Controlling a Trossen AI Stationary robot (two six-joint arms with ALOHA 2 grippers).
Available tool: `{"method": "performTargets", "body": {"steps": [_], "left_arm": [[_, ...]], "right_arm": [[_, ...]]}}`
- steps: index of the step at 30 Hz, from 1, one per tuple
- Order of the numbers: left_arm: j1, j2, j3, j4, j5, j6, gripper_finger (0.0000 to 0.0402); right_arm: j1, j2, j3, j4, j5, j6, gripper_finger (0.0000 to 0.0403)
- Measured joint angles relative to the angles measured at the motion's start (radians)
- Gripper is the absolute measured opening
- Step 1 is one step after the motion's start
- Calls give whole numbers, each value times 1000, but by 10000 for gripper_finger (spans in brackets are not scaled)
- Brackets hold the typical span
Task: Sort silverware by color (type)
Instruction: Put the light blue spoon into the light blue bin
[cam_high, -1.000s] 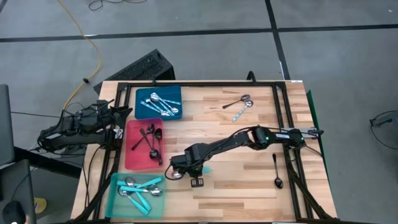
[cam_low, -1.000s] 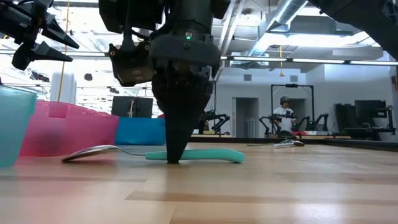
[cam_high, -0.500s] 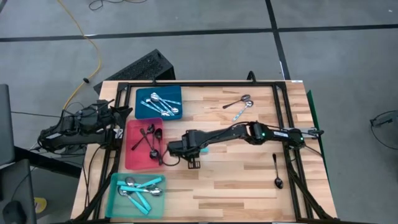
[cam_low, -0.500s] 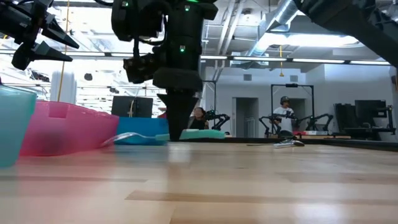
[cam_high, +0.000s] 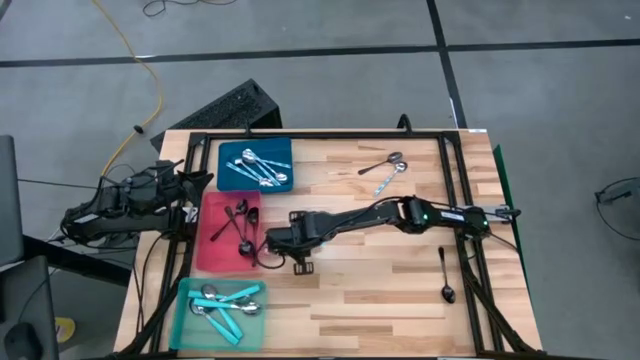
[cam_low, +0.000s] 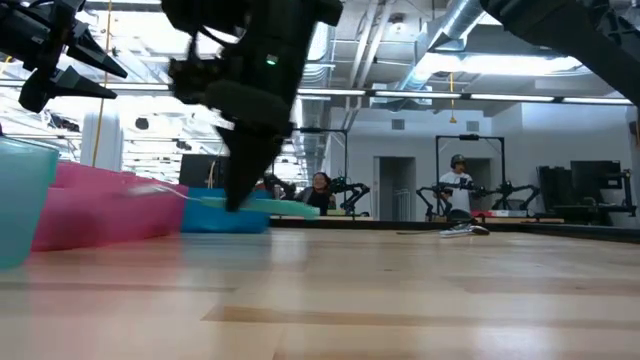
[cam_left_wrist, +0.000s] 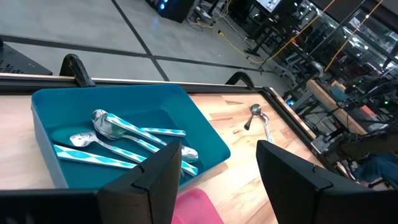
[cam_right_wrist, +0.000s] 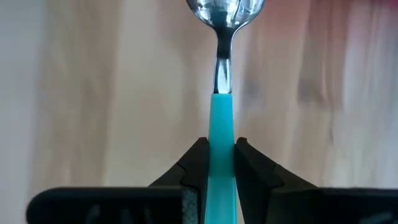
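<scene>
My right gripper (cam_high: 272, 245) hangs over the table's middle, beside the red tray (cam_high: 212, 255), shut on a silver spoon with a turquoise handle (cam_right_wrist: 221, 118). The spoon's bowl (cam_right_wrist: 225, 9) points toward the trays. The red tray holds black spoons (cam_high: 243, 228). The blue tray (cam_high: 228, 152) holds spoons (cam_left_wrist: 134, 138), and the teal tray (cam_high: 185, 322) holds turquoise-handled ones (cam_high: 225, 302). My left gripper (cam_left_wrist: 214, 174) waits open beside the table's left edge, above the blue tray's corner. Two spoons (cam_high: 385, 170) and a black one (cam_high: 445, 275) lie on the wood. My right gripper pinches the spoon's turquoise handle (cam_right_wrist: 221, 146) between its two fingers (cam_right_wrist: 198, 163), on the part of the handle nearer the bowl. The fingers come from above, slanting down, and lie across the spoon. The spoon (cam_low: 275, 205) is lifted clear of the table, roughly level.
Black rails (cam_high: 455, 190) frame the wooden table (cam_high: 380, 310). The three trays stand in a column along the left side. Bare wood lies across the middle and near right. A person (cam_low: 458, 180) stands far back in the room.
My right gripper has risen and gone toward the table's far left, toward the red tray, tipping as it went. The turquoise-handled spoon, which lay on the wood a second ago, has been lifted clear and carried along.
</scene>
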Motion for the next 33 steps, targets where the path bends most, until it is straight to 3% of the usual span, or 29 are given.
{"method": "performTargets", "body": {"steps": [5, 21, 33], "left_arm": [[0, 0, 0, 0, -7, 0, 195], [0, 0, 0, 0, -8, 0, 195], [0, 0, 0, 0, -8, 0, 195]], "right_arm": [[9, 0, 2, 110, 0, -3, 83], [-41, -48, 2, 46, 3, 4, 83], [-39, -74, 3, 270, -1, 5, 83]]}}
